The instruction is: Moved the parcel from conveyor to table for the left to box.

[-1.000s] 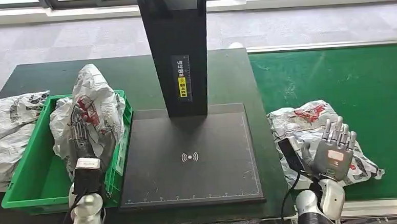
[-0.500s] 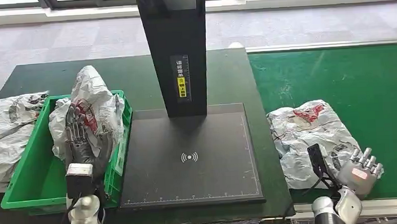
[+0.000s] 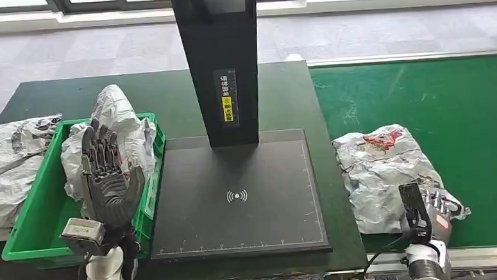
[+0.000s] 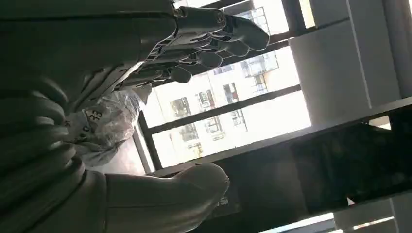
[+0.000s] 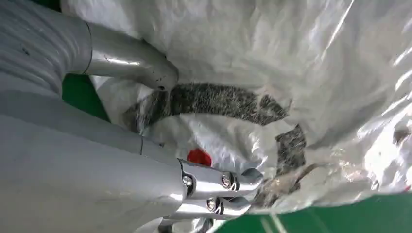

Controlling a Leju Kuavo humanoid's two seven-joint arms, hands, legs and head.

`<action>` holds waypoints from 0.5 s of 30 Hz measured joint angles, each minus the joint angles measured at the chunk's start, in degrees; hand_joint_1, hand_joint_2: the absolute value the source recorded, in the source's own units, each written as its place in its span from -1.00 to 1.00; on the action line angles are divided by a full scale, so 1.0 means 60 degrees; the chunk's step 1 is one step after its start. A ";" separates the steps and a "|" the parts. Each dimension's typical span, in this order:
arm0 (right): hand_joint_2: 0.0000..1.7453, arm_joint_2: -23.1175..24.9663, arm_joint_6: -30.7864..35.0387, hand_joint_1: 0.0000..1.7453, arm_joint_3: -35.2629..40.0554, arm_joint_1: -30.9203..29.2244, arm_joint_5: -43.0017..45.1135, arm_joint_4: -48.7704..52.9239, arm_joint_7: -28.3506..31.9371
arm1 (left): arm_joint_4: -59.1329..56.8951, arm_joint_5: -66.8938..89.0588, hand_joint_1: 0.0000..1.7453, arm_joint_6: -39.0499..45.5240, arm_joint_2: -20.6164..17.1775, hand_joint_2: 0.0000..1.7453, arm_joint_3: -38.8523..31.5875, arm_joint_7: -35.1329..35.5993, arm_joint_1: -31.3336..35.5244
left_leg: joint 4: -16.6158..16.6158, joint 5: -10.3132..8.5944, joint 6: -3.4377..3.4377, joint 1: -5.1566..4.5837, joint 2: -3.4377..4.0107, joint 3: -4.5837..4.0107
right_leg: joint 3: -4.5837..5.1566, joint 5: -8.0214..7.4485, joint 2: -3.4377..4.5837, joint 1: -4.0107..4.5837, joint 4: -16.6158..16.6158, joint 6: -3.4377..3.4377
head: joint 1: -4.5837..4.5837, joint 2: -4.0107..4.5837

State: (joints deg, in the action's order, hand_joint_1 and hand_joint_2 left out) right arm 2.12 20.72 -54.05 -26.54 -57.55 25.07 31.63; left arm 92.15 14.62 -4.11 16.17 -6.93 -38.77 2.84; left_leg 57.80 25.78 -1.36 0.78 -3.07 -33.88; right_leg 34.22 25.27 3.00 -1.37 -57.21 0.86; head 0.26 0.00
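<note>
A crumpled white parcel (image 3: 382, 171) with red print lies on the green conveyor (image 3: 436, 98), near its front edge. My right hand (image 3: 432, 210) sits low at the parcel's near corner. In the right wrist view the right hand (image 5: 97, 160) has thumb and fingers apart against the parcel's white plastic (image 5: 291, 58), with no grip closed on it. My left hand (image 3: 107, 179) is raised over the green bin (image 3: 38, 221), fingers spread and holding nothing. A second white parcel (image 3: 120, 121) stands in the bin behind it. In the left wrist view the left hand (image 4: 58, 121) is open towards the windows.
A black scanner pad (image 3: 236, 198) with a tall black column (image 3: 219, 64) fills the middle of the dark table (image 3: 166, 93). Another crumpled parcel (image 3: 6, 165) lies left of the bin. The conveyor's metal rail (image 3: 483, 256) runs along the near edge.
My right hand dropped from above the conveyor parcel to its near corner. My left hand rose from beside the parcel in the bin, turning.
</note>
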 measured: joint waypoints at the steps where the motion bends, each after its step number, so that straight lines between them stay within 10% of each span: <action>1: 1.00 -0.0004 -0.0025 -1.00 0.0000 -0.0021 0.0047 -0.0065 0.0054 | 0.0025 0.0000 -1.00 -0.0004 0.0000 1.00 0.0007 0.0000 -0.0021 | 0.0000 0.0000 0.0000 -0.0001 0.0001 0.0001 | 0.0002 -0.0002 0.0001 0.0000 0.0000 0.0000 | 0.0003 0.0000; 6: 1.00 -0.0015 -0.0098 -1.00 -0.0018 -0.0104 0.0102 -0.0222 0.0101 | 0.0102 0.0000 -1.00 -0.0004 -0.0007 1.00 0.0055 0.0000 -0.0096 | 0.0000 -0.0010 0.0004 0.0001 -0.0002 0.0003 | 0.0001 -0.0005 -0.0002 0.0005 -0.0002 0.0000 | 0.0004 0.0000; 7: 1.00 -0.0015 -0.0098 -0.72 -0.0040 -0.0113 0.0109 -0.0247 0.0109 | 0.0117 0.0000 -1.00 -0.0004 -0.0007 1.00 0.0055 0.0000 -0.0099 | 0.0000 -0.0010 0.0004 0.0001 0.0000 0.0003 | 0.0001 -0.0005 0.0000 0.0005 -0.0002 0.0000 | 0.0000 0.0000; 8: 1.00 -0.0015 -0.0131 1.00 -0.0101 -0.0126 0.0144 -0.0269 0.0138 | 0.0120 0.0000 -1.00 -0.0007 -0.0007 1.00 0.0058 0.0000 -0.0100 | 0.0000 -0.0009 0.0004 0.0001 -0.0001 0.0002 | 0.0000 -0.0004 -0.0001 0.0005 -0.0002 0.0000 | 0.0000 0.0000; 15: 1.00 -0.0018 -0.2252 1.00 -0.0328 -0.0130 0.1235 -0.0455 0.1042 | -0.0077 0.0211 -1.00 -0.0178 -0.0015 1.00 0.0058 0.0000 -0.0060 | 0.0000 -0.0009 0.0005 0.0000 -0.0005 0.0001 | 0.0003 -0.0004 -0.0005 0.0001 -0.0001 0.0001 | 0.0004 0.0000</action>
State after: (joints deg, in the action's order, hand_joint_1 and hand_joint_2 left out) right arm 2.01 7.21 -56.02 -27.32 -50.14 22.34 37.88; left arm 91.69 15.89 -5.18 16.09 -6.58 -38.77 2.48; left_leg 57.80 25.73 -1.33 0.78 -3.11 -33.87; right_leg 34.24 25.25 2.97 -1.36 -57.22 0.86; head 0.28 0.00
